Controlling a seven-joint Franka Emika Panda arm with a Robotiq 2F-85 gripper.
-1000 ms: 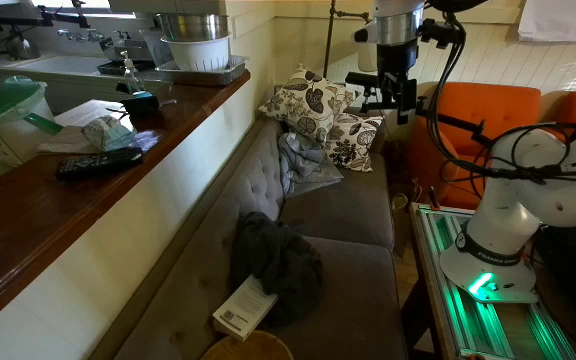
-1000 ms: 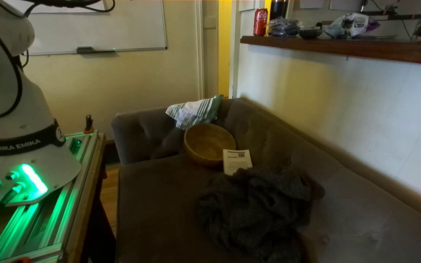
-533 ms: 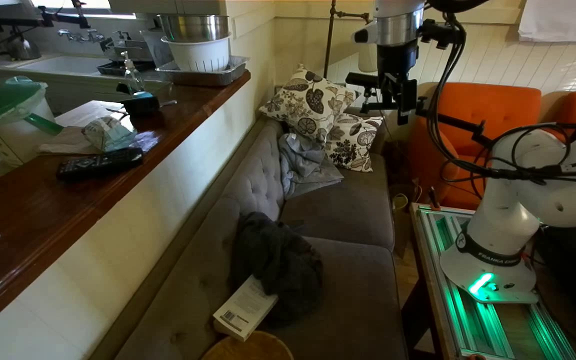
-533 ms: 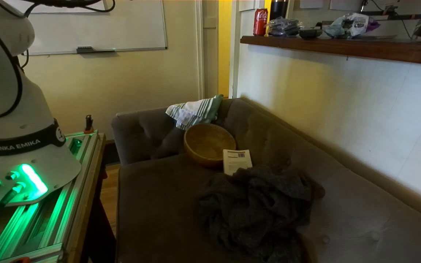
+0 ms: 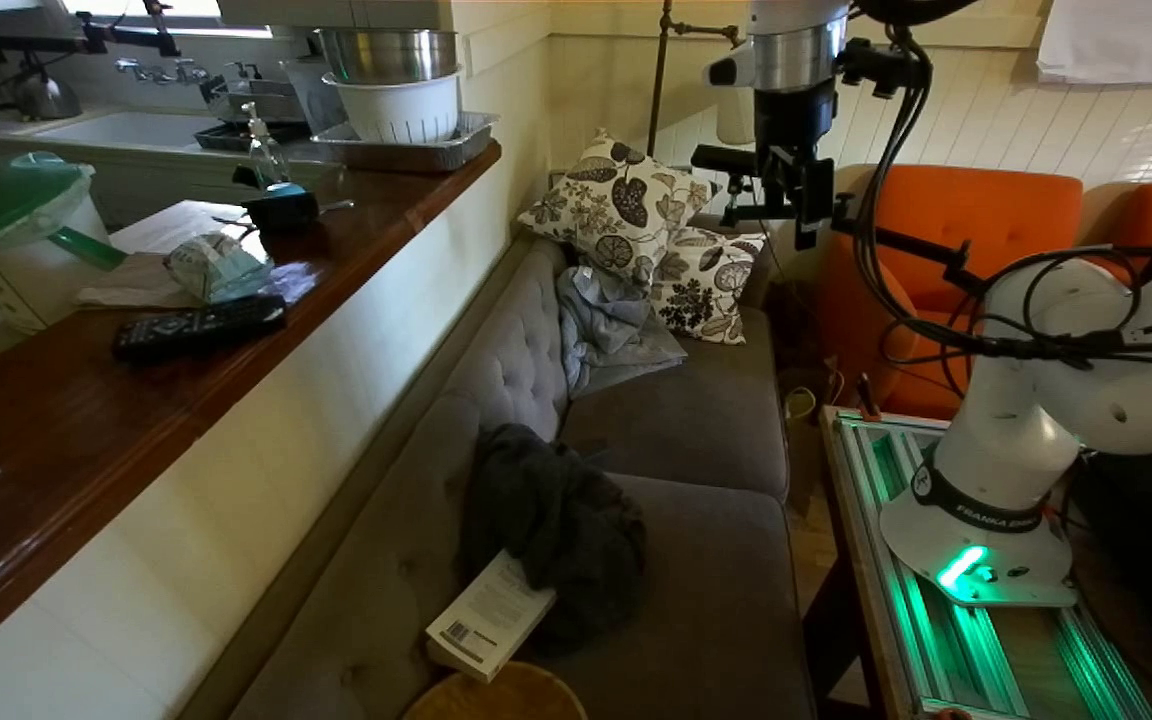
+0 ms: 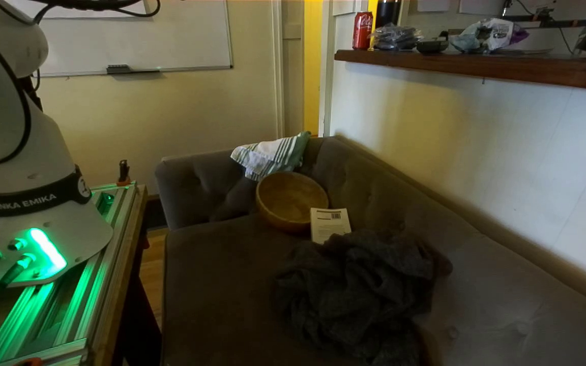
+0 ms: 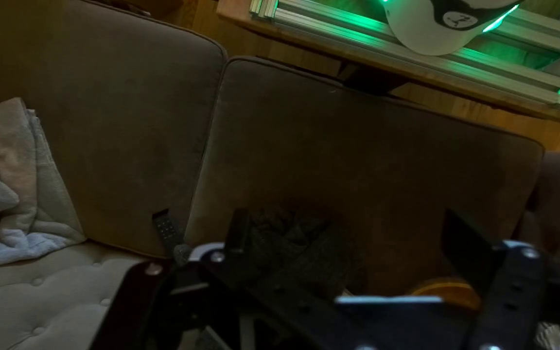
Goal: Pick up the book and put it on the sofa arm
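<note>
The white book (image 5: 493,618) lies on the sofa seat with its barcode side up, one end against or under a dark blanket (image 5: 561,540) and the other at a wooden bowl (image 5: 501,697). The book (image 6: 329,223) and bowl (image 6: 293,201) also show in an exterior view. The sofa arm (image 6: 186,178) stands beyond the bowl. My gripper (image 5: 774,212) hangs high above the sofa, fingers down, apart from the book. In the wrist view my gripper (image 7: 345,233) is open with nothing between its fingers; it hides nearly all of the book.
A striped towel (image 6: 271,154) drapes over the sofa's corner by the arm. A remote (image 7: 166,231) and a grey blanket (image 7: 12,194) lie on the sofa. A wooden counter (image 5: 266,375) runs above the backrest. The robot's table (image 5: 861,600) stands along the sofa's front.
The gripper, book, bowl and blanket show no visible movement. A small dark shape now shows behind the robot arm at the left of an exterior view.
</note>
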